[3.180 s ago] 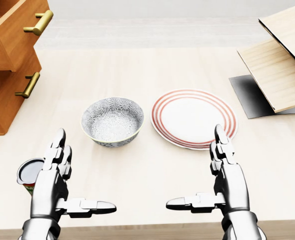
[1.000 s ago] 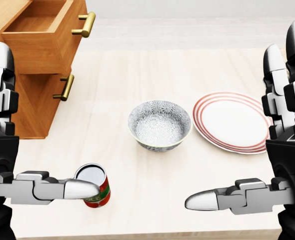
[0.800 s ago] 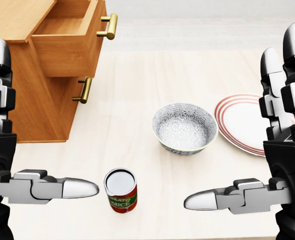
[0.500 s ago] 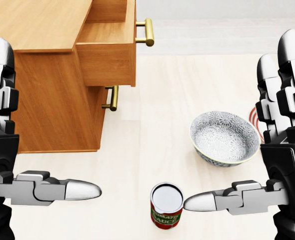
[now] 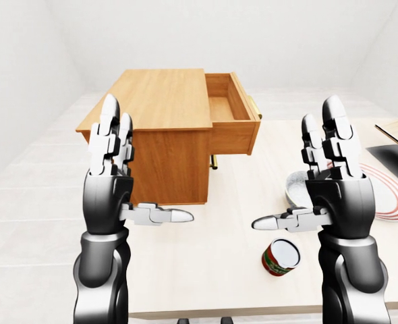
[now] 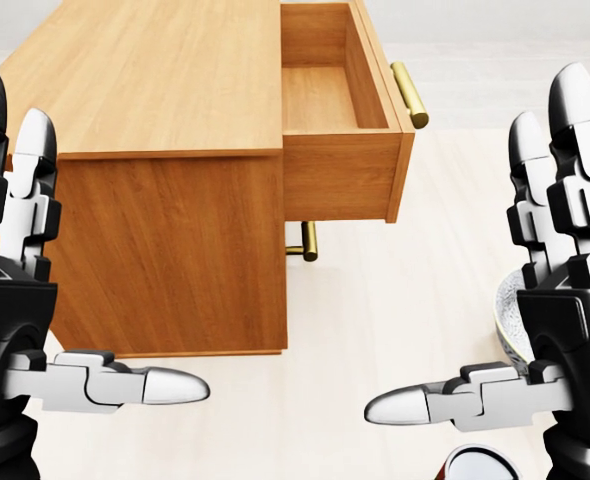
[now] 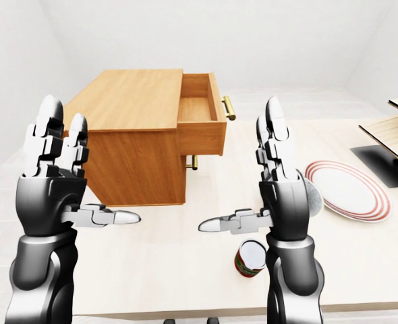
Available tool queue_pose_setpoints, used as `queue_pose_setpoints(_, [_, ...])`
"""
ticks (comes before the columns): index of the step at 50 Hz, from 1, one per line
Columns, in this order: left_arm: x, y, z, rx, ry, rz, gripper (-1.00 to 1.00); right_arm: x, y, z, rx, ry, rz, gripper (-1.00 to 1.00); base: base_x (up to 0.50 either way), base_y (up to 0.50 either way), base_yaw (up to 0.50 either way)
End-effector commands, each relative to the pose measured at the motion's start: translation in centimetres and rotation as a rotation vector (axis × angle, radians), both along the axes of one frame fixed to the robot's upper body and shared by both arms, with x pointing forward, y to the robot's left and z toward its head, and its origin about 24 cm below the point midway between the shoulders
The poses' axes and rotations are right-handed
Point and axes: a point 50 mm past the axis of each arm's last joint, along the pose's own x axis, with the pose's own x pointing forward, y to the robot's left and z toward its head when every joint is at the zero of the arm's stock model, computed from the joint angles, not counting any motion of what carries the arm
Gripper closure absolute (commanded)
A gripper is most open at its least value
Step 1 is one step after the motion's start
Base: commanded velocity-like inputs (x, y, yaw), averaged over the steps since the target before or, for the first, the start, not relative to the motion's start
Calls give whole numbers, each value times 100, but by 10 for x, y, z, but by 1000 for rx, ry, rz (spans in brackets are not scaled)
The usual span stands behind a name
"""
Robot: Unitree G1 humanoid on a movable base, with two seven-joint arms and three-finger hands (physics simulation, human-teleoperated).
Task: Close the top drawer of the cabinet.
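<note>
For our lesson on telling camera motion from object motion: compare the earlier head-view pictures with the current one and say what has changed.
The camera moved, not the things: the whole picture slid rightward, bringing the cabinet to the middle, while bowl and can slipped to the edges. The hands rose earlier and have stayed raised. Nothing was grasped: left hand and right hand stay open, and the top drawer stays pulled out.

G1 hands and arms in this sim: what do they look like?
Both alike. The left hand and right hand have glossy black palm blocks and three segmented silver-white fingers with dark joints and rounded tips. Forearms are glossy dark grey and rounded. No cables or markings visible.
</note>
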Motion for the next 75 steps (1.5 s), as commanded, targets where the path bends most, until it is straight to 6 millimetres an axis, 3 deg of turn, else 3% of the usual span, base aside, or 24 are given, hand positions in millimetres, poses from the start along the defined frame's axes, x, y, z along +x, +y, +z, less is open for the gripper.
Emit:
queue_pose_setpoints(1, [1,0,-5,2,28,-2,-100,1,-2,-6,2,30,-2,-100,35,39,0])
queue_pose_setpoints(18, [2,-3,-6,0,29,-6,-100,0,0,0,-5,-1,8,-100,34,11,0])
queue_pose_setpoints(29, [-7,-6,12,4,-66,-7,-100,2,0,-3,-4,17,-3,-100,26,-2,0])
queue_pose_setpoints(36, [-8,-7,12,-9,-69,-18,-100,11,0,-7,5,33,-34,-100,0,0,0])
queue_pose_setpoints(42, [-3,-4,3,-6,-20,-12,-100,25,3,-19,6,100,-32,-100,0,0,0])
queue_pose_setpoints(45, [-4,-4,5,-8,-27,-9,-100,33,1,-35,2,176,-46,-100,0,0,0])
queue_pose_setpoints(52, [-11,-4,16,-5,-89,-8,-100,41,-4,-46,1,229,-72,-100,0,0,0])
queue_pose_setpoints(59, [-13,0,11,-17,-61,4,-100,50,-6,-57,-38,281,-102,-100,0,0,0])
queue_pose_setpoints(69, [-14,-2,16,-12,-89,-1,-100,56,0,-38,-48,199,-83,-100,0,0,0])
queue_pose_setpoints(73, [-17,-3,16,-11,-91,-4,-100,66,-4,-53,-38,275,-91,-100,0,0,0])
queue_pose_setpoints(75, [-18,-4,17,-12,-99,-5,-100,68,-5,-51,-35,268,-92,-100,0,0,0])
